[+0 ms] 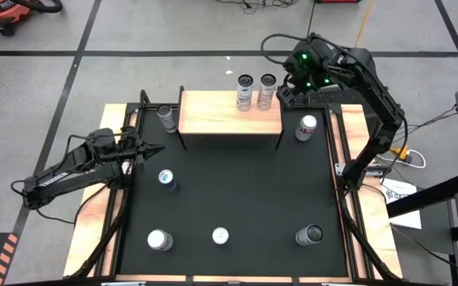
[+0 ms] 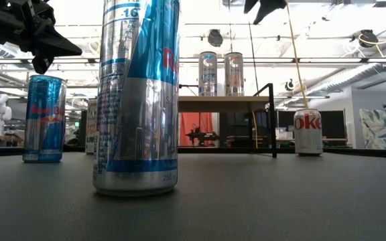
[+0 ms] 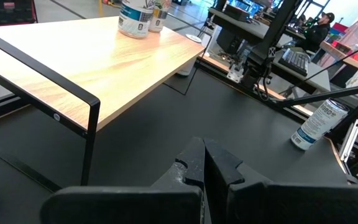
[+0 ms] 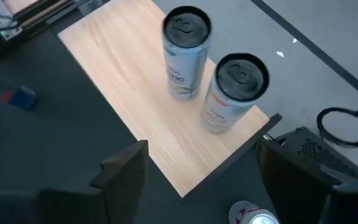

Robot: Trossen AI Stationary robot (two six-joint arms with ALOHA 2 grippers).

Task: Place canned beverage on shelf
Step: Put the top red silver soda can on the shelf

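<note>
The shelf (image 1: 230, 113), pale wood on thin black legs, stands at the table's far side. Two slim silver cans (image 1: 245, 92) (image 1: 266, 92) stand upright on its top near the far right corner, also seen in the right wrist view (image 4: 187, 53) (image 4: 235, 93). My right gripper (image 4: 204, 180) hovers open above the shelf's right end (image 1: 287, 94), nothing between its fingers. My left gripper (image 1: 153, 149) is shut and empty at the table's left side, pointing toward the shelf (image 3: 104, 68).
Loose cans stand upright on the black table: one left of the shelf (image 1: 166, 117), a Coke can right of it (image 1: 307, 127), a blue can (image 1: 166, 179) near my left gripper, and three along the near edge (image 1: 159, 239) (image 1: 220, 236) (image 1: 309, 235).
</note>
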